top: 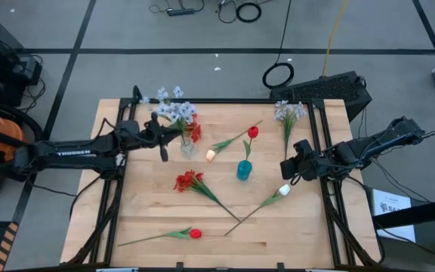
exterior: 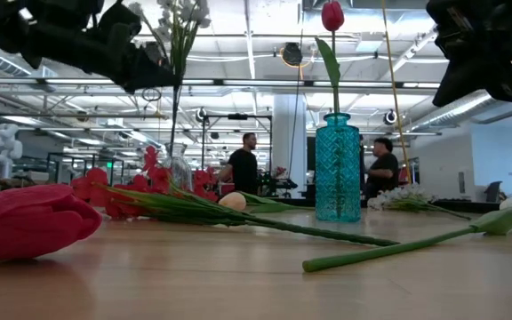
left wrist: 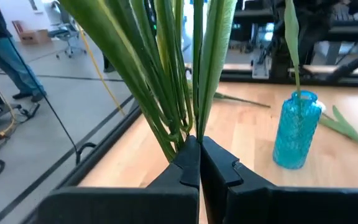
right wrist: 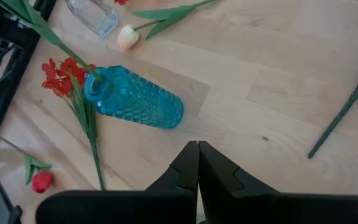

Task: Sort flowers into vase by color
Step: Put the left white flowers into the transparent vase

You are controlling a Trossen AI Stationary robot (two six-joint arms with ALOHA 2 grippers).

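My left gripper [top: 165,137] hovers by the clear vase [top: 187,146], which holds no flowers, and is shut on a pale blue-white spray [top: 174,112]. The blue vase [top: 244,170] stands mid-table with a red rosebud [top: 252,132] in it. My right gripper [top: 285,172] hangs shut and empty above the table, right of the blue vase. Lying flat on the table are two red clusters [top: 189,181], a red rosebud [top: 195,233], a cream bud [top: 211,155], a white bud [top: 284,190] and another pale spray [top: 289,113]. My left gripper pinches the spray's bundle of green stems [left wrist: 185,127] between its two fingers. The fingers come level from the table's left and lie across the stems. The spray stands upright, blooms above the fingers; its lower stems [exterior: 174,124] reach down toward the clear vase's mouth.
Black frame rails [top: 319,143] run along the table's left, far and right sides. Bare wood lies along the near edge right of the lying rosebud. People stand in the room far beyond the table.
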